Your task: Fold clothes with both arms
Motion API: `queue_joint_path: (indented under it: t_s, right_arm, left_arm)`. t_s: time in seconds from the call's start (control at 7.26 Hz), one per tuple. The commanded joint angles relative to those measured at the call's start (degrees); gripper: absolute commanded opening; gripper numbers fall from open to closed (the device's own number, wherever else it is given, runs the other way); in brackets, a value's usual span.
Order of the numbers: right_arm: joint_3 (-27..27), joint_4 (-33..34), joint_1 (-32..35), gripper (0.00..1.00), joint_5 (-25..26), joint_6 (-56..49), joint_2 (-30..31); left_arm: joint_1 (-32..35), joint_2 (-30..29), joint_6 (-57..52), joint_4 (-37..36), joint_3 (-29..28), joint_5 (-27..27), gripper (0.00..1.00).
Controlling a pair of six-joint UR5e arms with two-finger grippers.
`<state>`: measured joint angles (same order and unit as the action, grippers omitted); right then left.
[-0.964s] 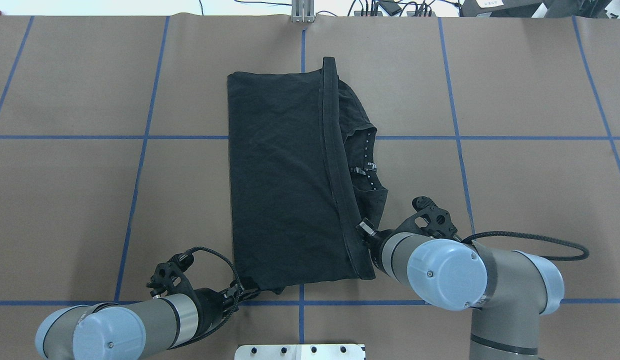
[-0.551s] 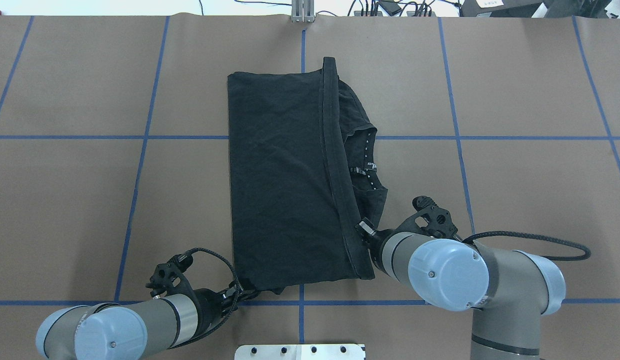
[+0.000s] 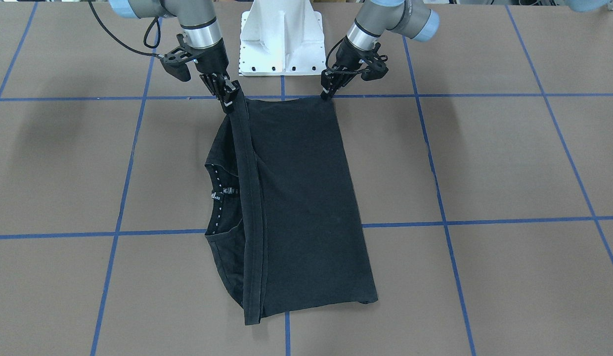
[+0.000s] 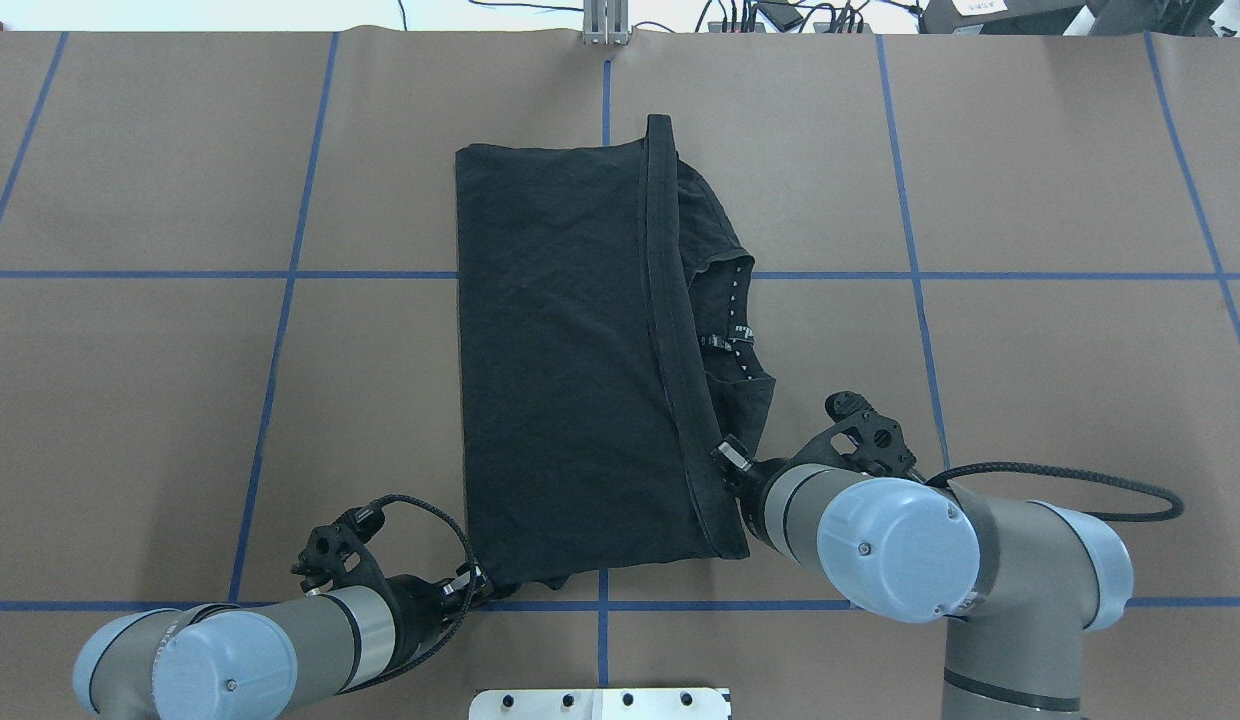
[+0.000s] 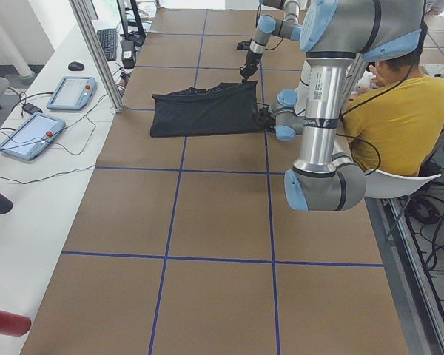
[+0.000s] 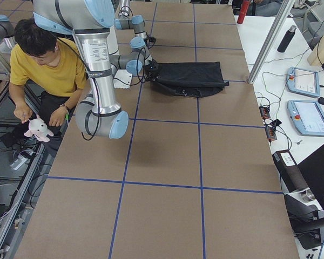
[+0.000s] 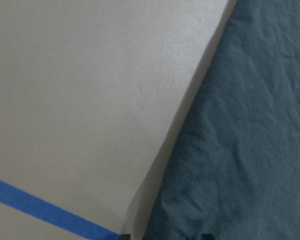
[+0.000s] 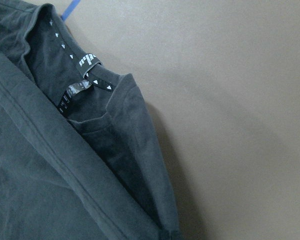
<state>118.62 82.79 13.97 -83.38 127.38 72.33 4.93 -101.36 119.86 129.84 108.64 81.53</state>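
Note:
The black T-shirt (image 4: 560, 350) lies folded into a long rectangle at mid-table, print hidden. Its hem band (image 4: 670, 330) runs along the right side. The collar with patterned neck tape (image 8: 85, 85) sticks out beyond it. My left gripper (image 4: 472, 582) is closing on the shirt's near left corner, on the right in the front-facing view (image 3: 328, 93). My right gripper (image 4: 728, 458) pinches the hem band near the near right corner and holds it slightly raised (image 3: 228, 100). The left wrist view shows cloth (image 7: 240, 150) lifted just off the paper.
The white pedestal base (image 3: 282, 39) stands between the arms at the near edge. A person in a yellow shirt (image 5: 399, 111) sits behind the robot. Tablets (image 5: 70, 92) and cables lie on the white bench beyond the table's far edge. Blue tape lines (image 4: 290, 275) grid the brown table cover.
The left arm has shifted very slightly. The shirt and the right arm look the same.

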Motion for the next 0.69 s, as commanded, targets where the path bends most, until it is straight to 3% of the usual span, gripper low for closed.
queue_joint_path:
  t_s: [0.0, 0.28, 0.55]
  right_arm:
    - [0.0, 0.0, 0.0, 0.00, 0.0, 0.0, 0.0]
    - [0.8, 0.0, 0.0, 0.00, 0.0, 0.1, 0.2]
    - [7.2, -0.1, -0.5, 0.00, -2.3, 0.3, 5.2]
  left_arm:
    - [0.0, -0.1, -0.5, 0.1, 0.2, 0.0, 0.00]
    - [0.4, 0.4, -0.8, 0.0, 3.5, 0.5, 0.00]
    - [0.7, 2.8, -0.6, 0.0, 12.1, 2.5, 0.00]
